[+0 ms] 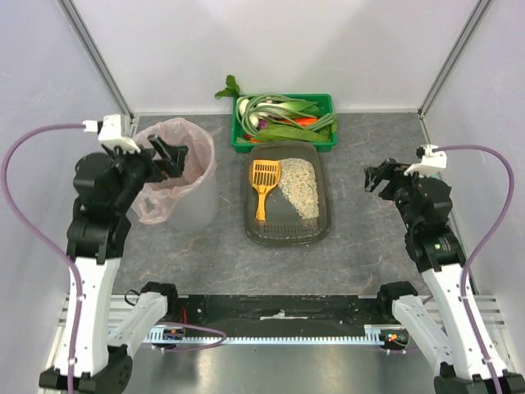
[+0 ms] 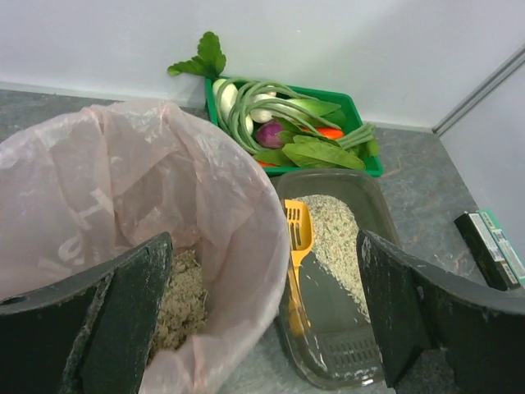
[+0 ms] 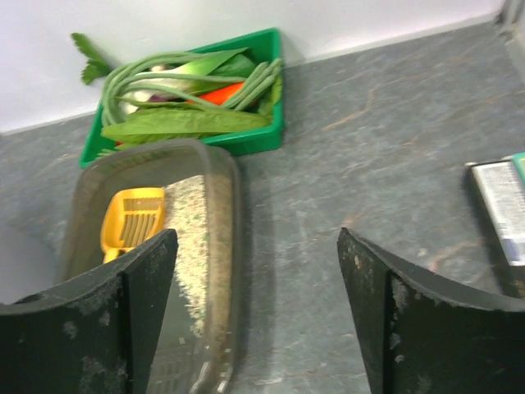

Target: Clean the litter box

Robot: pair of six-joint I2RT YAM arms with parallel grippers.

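Left gripper (image 1: 168, 156): jaws wide, empty, hanging over the bin (image 1: 197, 209) at 9 o'clock of the litter box (image 1: 283, 228).
Right gripper (image 1: 379, 176): jaws wide, empty, above bare surface (image 1: 361, 246) at 3 o'clock of the box, well apart from it.
Litter box: mid-surface, long axis running 12 to 6; crate (image 1: 246, 144) of vegetables just beside its 12 o'clock end.
Litter (image 1: 302, 187): heaped along the 3 o'clock side; the floor at 9 and 6 o'clock is bare.
Scoop (image 1: 262, 185): orange, flat in the box on the 9 o'clock side, head toward 12, handle toward 6.
Bin: pink liner (image 2: 123, 180) holds some litter at the bottom, so scooping seems under way.
Step in hand: likely fetching the scoop for a load.
How to do it well: come down on the handle from above, jaws across its width, clear of the box's rim. Grip near the handle's end so the head can slide low under the heap. Lift level, let loose grains sift, then cross to the bin without tilting.
Risk: the box may skid when pushed; the right gripper could steady its 3 o'clock rim.
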